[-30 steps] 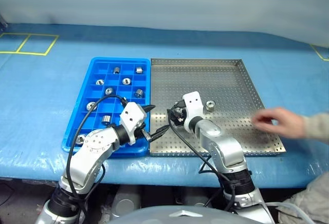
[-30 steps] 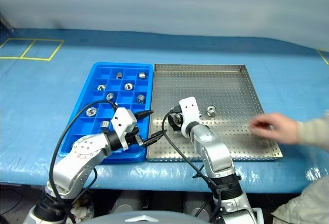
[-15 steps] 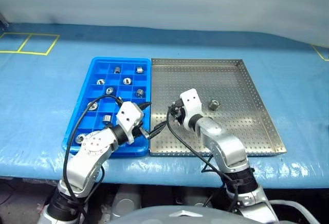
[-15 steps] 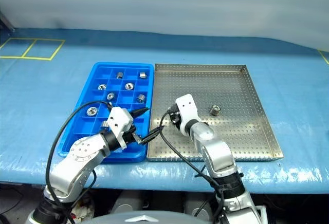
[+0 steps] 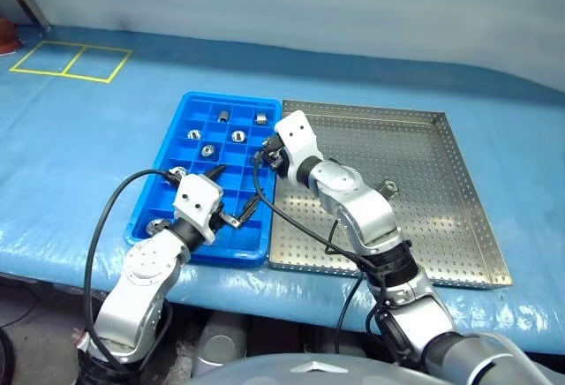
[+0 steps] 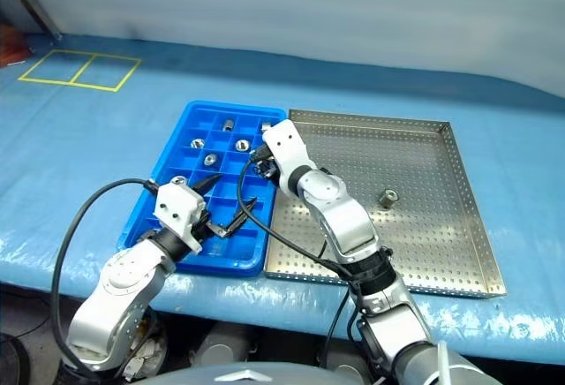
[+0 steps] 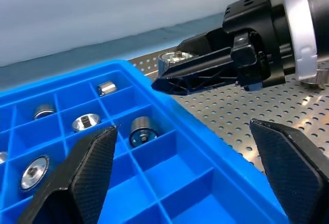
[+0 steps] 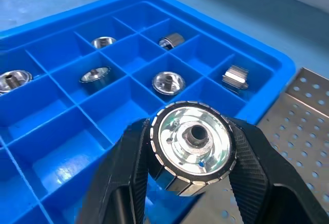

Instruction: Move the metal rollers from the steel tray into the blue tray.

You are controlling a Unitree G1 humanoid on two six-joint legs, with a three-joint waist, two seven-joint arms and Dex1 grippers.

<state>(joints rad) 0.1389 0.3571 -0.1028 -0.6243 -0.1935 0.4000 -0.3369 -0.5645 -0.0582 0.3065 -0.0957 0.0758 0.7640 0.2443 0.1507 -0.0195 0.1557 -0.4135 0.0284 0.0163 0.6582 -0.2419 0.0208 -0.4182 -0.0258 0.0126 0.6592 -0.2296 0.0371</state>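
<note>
My right gripper [image 5: 265,151] is shut on a shiny metal roller [image 8: 193,149] and holds it in the air over the blue tray's [image 5: 231,99] edge, beside the steel tray [image 5: 424,151]. The left wrist view shows that same gripper [image 7: 169,77] with the roller [image 7: 175,58] at its tip. Several rollers [image 5: 207,149] lie in the blue tray's far compartments. One roller [image 5: 387,188] rests on the steel tray's perforated floor. My left gripper [image 5: 237,192] hangs open over the blue tray's near compartments with nothing between its fingers.
Both trays sit side by side on a table covered in blue sheeting [image 5: 79,155]. Yellow tape squares [image 5: 71,60] mark the far left. Black cables [image 5: 106,217] loop from both wrists near the table's front edge.
The right gripper has closed on a roller and lifted it left from the steel tray to the blue tray's edge. A person's hand has left the right side. The camera has turned.
</note>
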